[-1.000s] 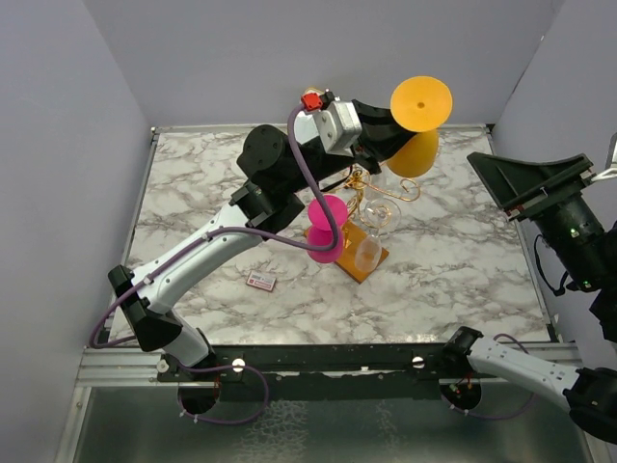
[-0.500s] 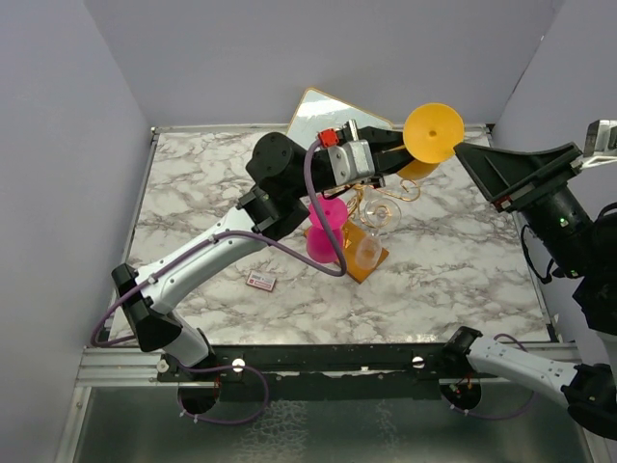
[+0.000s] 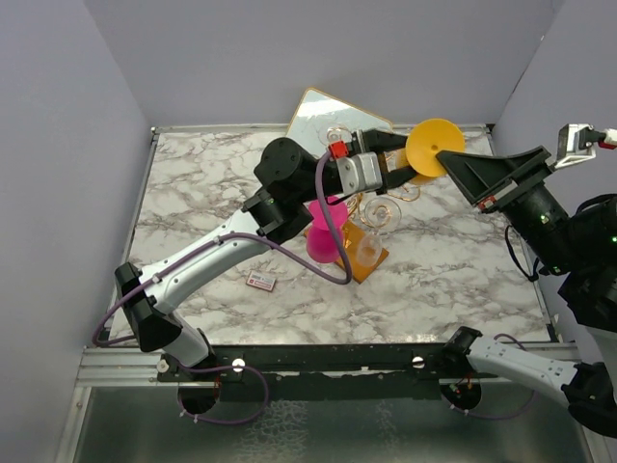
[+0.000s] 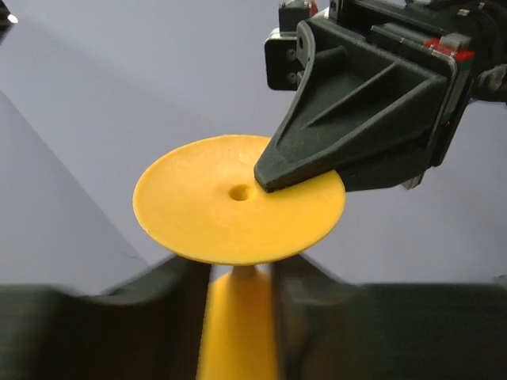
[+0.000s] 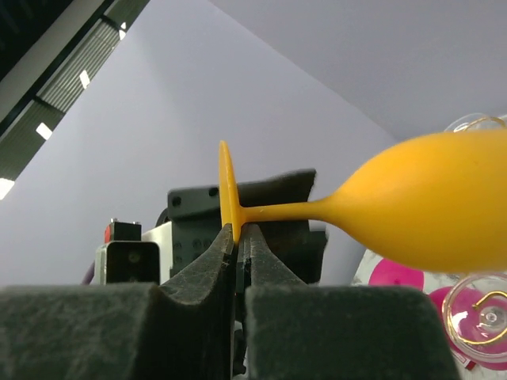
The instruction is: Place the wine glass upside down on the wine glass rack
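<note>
The orange wine glass (image 3: 434,145) is held in the air above the back of the table, upside down with its round foot (image 4: 238,198) facing up. My left gripper (image 3: 399,168) is opening around its stem just under the foot, a finger on each side (image 4: 242,317). My right gripper (image 3: 449,160) is shut on the rim of the foot (image 5: 238,233); the bowl (image 5: 436,206) juts out to the right in the right wrist view. The wine glass rack (image 3: 370,197), gold wire on an orange-brown base (image 3: 359,262), stands just below the glass.
Two clear glasses (image 3: 383,214) (image 3: 368,253) and a pink glass (image 3: 326,231) hang at the rack. A gold-framed mirror (image 3: 323,116) leans on the back wall. A small card (image 3: 260,281) lies on the marble near the left arm.
The left arm swung the orange glass down and to the right. The right gripper came in from the right and shut on the foot's rim. The mirror came into view.
</note>
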